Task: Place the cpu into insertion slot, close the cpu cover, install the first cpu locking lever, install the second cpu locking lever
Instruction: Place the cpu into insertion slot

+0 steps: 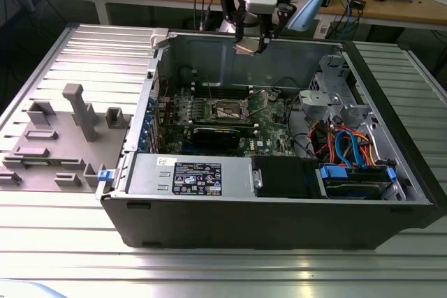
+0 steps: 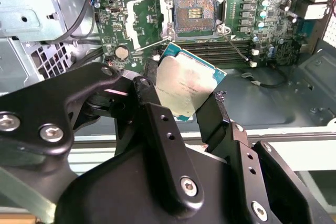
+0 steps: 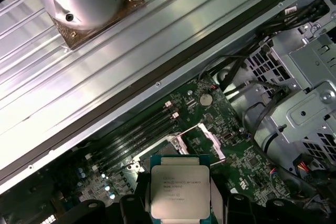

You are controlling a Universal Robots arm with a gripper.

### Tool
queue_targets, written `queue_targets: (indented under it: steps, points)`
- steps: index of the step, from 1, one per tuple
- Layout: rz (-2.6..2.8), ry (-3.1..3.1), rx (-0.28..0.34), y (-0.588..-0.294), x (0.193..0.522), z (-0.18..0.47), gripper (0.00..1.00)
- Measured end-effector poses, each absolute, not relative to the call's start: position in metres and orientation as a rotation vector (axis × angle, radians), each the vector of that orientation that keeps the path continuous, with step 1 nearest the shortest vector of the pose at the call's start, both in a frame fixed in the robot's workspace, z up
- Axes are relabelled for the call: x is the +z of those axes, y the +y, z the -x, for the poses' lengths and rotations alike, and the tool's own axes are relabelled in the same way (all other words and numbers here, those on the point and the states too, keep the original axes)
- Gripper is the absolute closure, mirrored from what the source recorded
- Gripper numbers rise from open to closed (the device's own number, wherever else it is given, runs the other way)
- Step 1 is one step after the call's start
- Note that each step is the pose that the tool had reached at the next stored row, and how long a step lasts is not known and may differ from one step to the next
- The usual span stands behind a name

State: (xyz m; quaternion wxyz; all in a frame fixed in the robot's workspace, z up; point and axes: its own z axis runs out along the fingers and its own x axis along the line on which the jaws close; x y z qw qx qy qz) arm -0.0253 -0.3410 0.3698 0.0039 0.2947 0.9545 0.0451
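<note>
Silver-topped cpu (image 2: 185, 85) clamped between gripper (image 1: 250, 44) fingers above open case (image 1: 279, 214); insertion slot (image 2: 195, 13) inside sits empty, cpu cover (image 2: 143, 22) hinged open.

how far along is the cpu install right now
Early. Pickup is done: the gripper is shut on the cpu, holding it in the air above the open case. The socket is bare and its cover lies swung open beside it. Seating the cpu, closing the cover and locking it down are all left.
</note>
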Motion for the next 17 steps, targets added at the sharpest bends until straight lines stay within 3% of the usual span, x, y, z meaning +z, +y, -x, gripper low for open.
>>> queue_targets:
  steps: [17]
  points:
    - [-1.078, 2.934, 0.139, -0.341, 0.3694, 0.0253, 0.46]
